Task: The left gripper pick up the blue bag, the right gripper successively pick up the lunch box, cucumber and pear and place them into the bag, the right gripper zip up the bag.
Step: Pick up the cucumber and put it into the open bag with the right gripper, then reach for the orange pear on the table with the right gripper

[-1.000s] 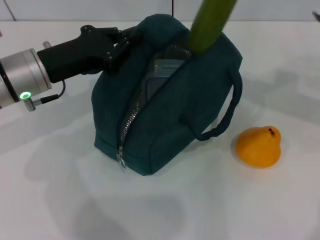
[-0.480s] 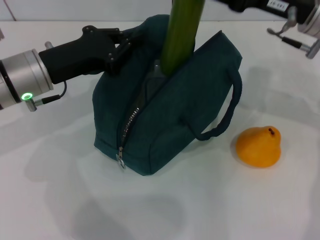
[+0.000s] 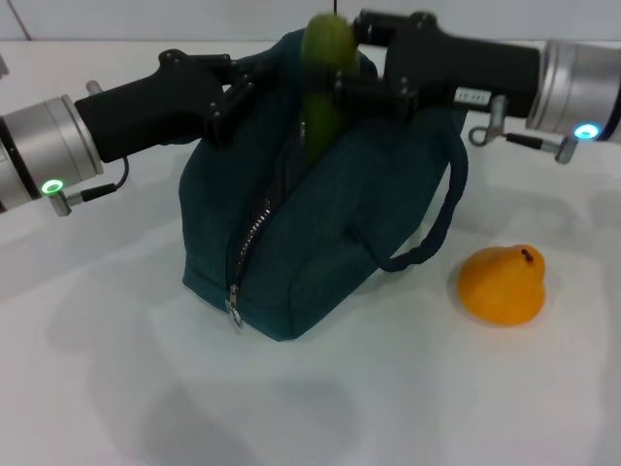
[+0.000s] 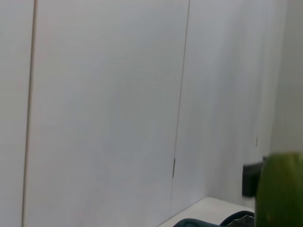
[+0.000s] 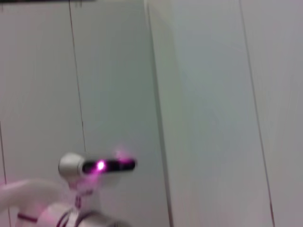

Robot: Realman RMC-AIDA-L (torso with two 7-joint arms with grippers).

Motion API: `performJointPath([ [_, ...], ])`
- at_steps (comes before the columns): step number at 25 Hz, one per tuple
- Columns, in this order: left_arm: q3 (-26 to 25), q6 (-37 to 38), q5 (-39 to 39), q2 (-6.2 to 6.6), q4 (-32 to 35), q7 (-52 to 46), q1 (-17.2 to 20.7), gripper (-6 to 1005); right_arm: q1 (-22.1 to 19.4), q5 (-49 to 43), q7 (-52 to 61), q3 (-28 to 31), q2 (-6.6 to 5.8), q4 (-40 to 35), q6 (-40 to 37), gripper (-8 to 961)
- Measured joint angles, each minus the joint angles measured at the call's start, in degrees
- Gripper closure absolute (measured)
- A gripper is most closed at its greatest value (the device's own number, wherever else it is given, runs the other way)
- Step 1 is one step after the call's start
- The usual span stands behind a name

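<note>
I have the cucumber (image 3: pixel 323 87) standing almost upright in the mouth of the bag (image 3: pixel 320 209), its lower end already down inside the open zip and its top poking above the fabric. My right gripper (image 3: pixel 351 92) reaches in from the right and is clamped on the cucumber's upper part. My left gripper (image 3: pixel 233 92) is closed on the bag's top edge on the far left side, holding it up so the opening stays open. The pear (image 3: pixel 503 283) sits on the table (image 3: pixel 116 369) to the right of the bag, apart from it, just past the loop handle (image 3: pixel 441 218).

I judge the cucumber stiff and smooth, likely slick, so a firm pinch near the upper end suits lowering it in; it should slide down on release. The bag is soft and will sag or fold if my left hold slackens. The pear looks rounded and firm, apt to roll, so I would take it across its widest part. I cannot see the lunch box from here.

Against half a second ago, the cucumber sits much lower: then it ran up out of the head view, now its tip is in sight. The right arm, then only at the top right corner, has come down over the bag. The left gripper, bag and pear have not shifted. The left wrist view catches only a green edge of the cucumber (image 4: pixel 281 189).
</note>
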Motion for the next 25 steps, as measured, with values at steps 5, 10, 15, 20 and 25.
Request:
performJointPath([
  [5, 0.0, -0.2, 0.0, 0.0, -0.1, 0.0, 0.0, 954, -0.4, 0.0, -0.8, -1.8, -0.01, -0.3, 0.9, 338],
  [10, -0.2, -0.5, 0.0, 0.0, -0.1, 0.0, 0.0, 954, -0.9, 0.0, -1.2, -2.9, -0.01, -1.3, 0.5, 332],
  [15, -0.5, -1.4, 0.0, 0.0, -0.4, 0.8, 0.0, 954, -3.2, 1.4, -1.8, -3.1, -0.02, -3.1, 0.4, 326],
  [20, -0.5, -2.1, -0.7, 0.0, -1.7, 2.2, 0.0, 954, -6.6, 4.4, -4.3, -2.9, -0.05, -5.6, -0.8, 249],
  [25, -0.4, -2.3, -1.7, 0.0, -2.3, 2.5, 0.3, 954, -12.5, 5.7, -7.4, 0.2, -0.59, -8.3, -5.9, 178],
])
